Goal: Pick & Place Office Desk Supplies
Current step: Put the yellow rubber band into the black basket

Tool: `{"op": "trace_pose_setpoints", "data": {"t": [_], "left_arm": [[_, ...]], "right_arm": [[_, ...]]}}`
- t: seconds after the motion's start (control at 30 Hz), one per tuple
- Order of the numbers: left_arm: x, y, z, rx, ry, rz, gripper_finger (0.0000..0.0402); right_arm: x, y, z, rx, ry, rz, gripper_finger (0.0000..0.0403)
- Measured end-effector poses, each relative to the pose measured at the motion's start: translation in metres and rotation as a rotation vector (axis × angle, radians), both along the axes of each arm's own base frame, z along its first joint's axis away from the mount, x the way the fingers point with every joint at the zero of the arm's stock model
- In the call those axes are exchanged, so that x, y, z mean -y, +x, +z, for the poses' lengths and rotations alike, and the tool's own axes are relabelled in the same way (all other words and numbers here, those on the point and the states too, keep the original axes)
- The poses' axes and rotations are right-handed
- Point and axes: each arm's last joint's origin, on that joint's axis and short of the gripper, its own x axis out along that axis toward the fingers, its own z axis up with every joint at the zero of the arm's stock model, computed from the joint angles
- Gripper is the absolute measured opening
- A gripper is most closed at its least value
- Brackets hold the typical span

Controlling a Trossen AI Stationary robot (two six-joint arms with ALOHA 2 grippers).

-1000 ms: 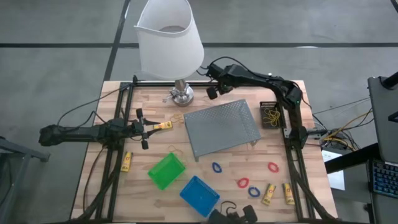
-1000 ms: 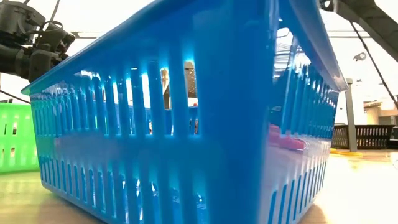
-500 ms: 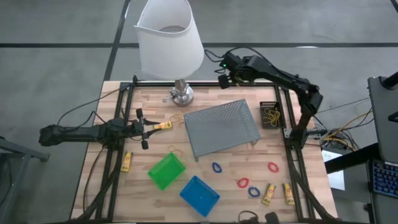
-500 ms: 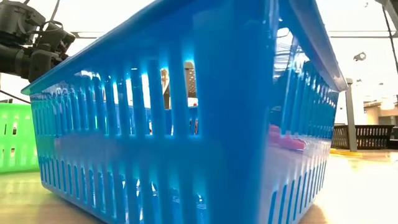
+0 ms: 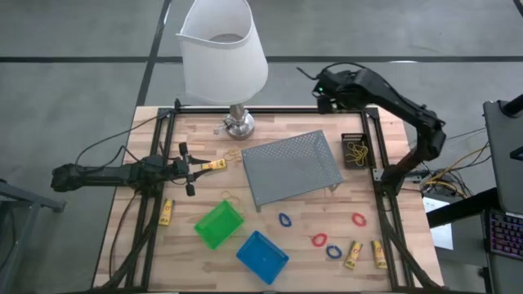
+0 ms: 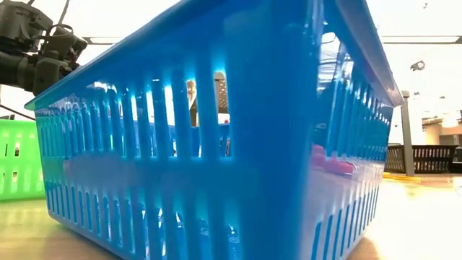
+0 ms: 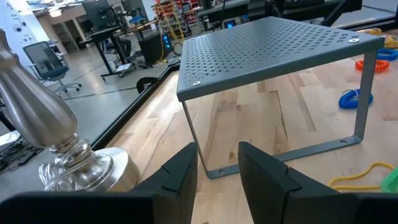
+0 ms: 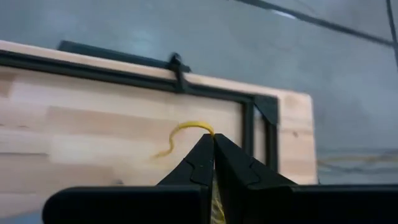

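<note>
High over the table's far right, my right gripper (image 5: pixel 327 100) is shut on a thin yellow rubber band (image 8: pixel 185 129). Low at the table's left side, my left gripper (image 7: pixel 217 171) stands open with bare wood showing between its fingers. A yellow stick (image 5: pixel 215 165) lies just past its tips. The black bin (image 5: pixel 355 151), with yellow bands inside, stands at the right. The green bin (image 5: pixel 219 224) and blue bin (image 5: pixel 262 255) stand near the front. Red loops (image 5: pixel 358 219), blue loops (image 5: pixel 284 220) and yellow sticks (image 5: pixel 354 254) lie loose at the front right. My right gripper pinches the yellow rubber band between its two fingertips (image 8: pixel 205 155). A curl of the band (image 8: pixel 177 134) sticks out past the tips, and more yellow (image 8: pixel 215 202) shows farther back between the fingers. The gripper slants downward and holds the band well clear of the table.
The white-shaded lamp (image 5: pixel 225 57) stands on its metal base (image 5: pixel 239 124) at the far edge. The grey mesh tray (image 5: pixel 292 167) fills the middle. Another yellow stick (image 5: pixel 167 211) lies at the left, with loose bands (image 5: pixel 230 196) beside the tray. The blue bin (image 6: pixel 216 144) blocks the low view.
My right gripper has risen and gone along the far edge toward the table's right side, turning as it went. It has stayed shut, and the arm has left the low view's upper right corner.
</note>
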Motion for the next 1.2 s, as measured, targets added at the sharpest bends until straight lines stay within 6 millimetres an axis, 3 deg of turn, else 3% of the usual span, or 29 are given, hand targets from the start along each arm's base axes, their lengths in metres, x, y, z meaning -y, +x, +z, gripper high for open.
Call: {"op": "trace_pose_setpoints", "data": {"t": [0.2,0.43,0.83,1.2], "left_arm": [[0.0,0.0,0.0,0.0,0.0,0.0,0.0118],[0.0,0.0,0.0,0.0,0.0,0.0,0.0118],[0.0,0.0,0.0,0.0,0.0,0.0,0.0118],[0.0,0.0,0.0,0.0,0.0,0.0,0.0118]], "right_arm": [[-0.014,-0.021,0.012,0.063,-0.016,-0.022,0.0008],[-0.031,-0.049,0.008,0.115,-0.017,-0.084,0.0008],[-0.058,-0.09,-0.041,0.117,0.05,-0.236,0.0008],[-0.072,-0.112,-0.082,0.094,0.084,-0.351,0.0008]]}}
